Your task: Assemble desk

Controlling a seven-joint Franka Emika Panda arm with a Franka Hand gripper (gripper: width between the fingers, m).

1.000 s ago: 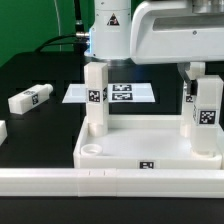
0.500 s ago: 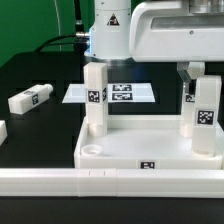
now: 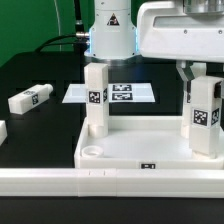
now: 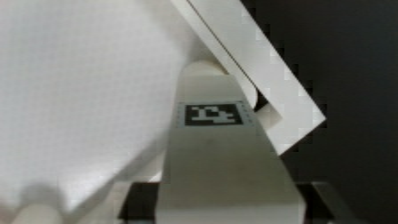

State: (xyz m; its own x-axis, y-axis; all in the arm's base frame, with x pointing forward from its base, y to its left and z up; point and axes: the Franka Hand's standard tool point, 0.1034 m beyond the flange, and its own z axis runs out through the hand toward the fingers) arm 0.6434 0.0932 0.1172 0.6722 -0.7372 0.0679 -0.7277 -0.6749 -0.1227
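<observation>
The white desk top (image 3: 140, 145) lies as a tray against the front rail. One white leg (image 3: 96, 98) stands upright in its far corner on the exterior view's left. A second leg (image 3: 206, 118) stands upright in the far corner on the exterior view's right. My gripper (image 3: 200, 86) is shut on the top of this second leg. In the wrist view the tagged leg (image 4: 222, 150) fills the gap between my dark fingers (image 4: 146, 203), with my gripper (image 4: 228, 206) around it. The near-left corner socket (image 3: 90, 150) is empty.
A loose white leg (image 3: 30, 98) lies on the black table at the exterior view's left, and another white part (image 3: 2, 131) shows at the left edge. The marker board (image 3: 125, 94) lies behind the tray. A long white rail (image 3: 100, 180) runs along the front.
My gripper has turned in place. The held leg appears to have turned a little in its corner. Everything else is still.
</observation>
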